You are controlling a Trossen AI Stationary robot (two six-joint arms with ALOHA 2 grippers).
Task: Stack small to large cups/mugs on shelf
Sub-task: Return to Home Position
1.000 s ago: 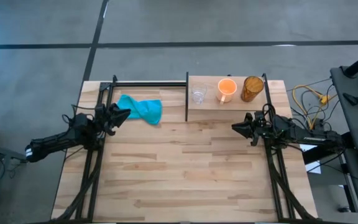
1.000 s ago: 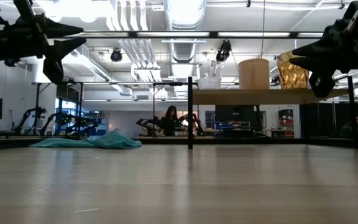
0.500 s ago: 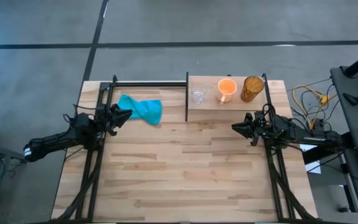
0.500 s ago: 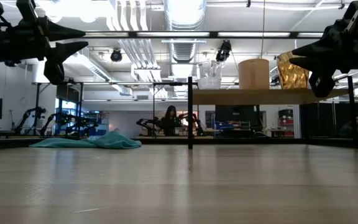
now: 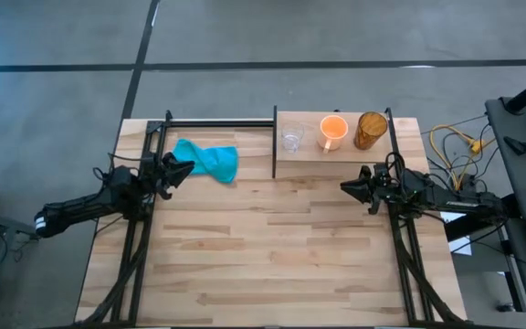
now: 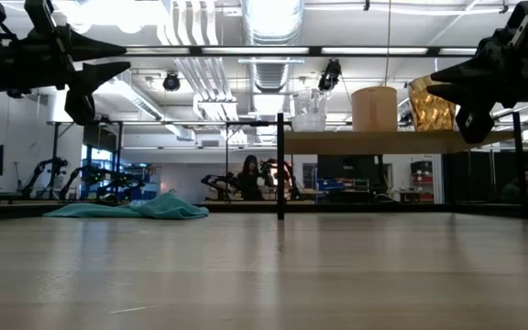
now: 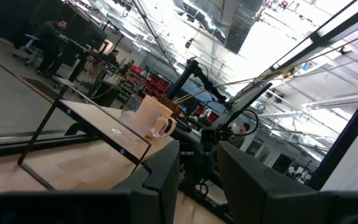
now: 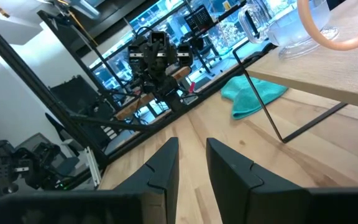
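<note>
Two dark arms hang well above the plank tabletop, one at each side, and the wide near stretch of boards between them carries nothing.

The left claw hangs above the left edge, pointing inward and a little toward the far side. Its fingers stand slightly apart with only air between them, as the slim gap in its own wrist view shows. In the low view it hangs high at the side, well off the boards.

The right claw hangs over the right part of the tabletop, pointing toward the middle. Its tips are just near of the shelf's front edge, touching nothing. Its fingers are also a little apart and empty, and in the low view it sits level with the shelf top.

Farther back on the left, a crumpled teal cloth lies flat just beyond the left claw's tips.

To the right of it, at the far right corner, stands the shelf, a light board raised on black posts. All three vessels stand upright on it in a row, apart from one another: the clear glass cup toward the left end, the orange mug in the middle, and the brown wood-patterned cup at the right end.

Beyond the tabletop, the low view shows a workshop hall with a person standing far back.
</note>
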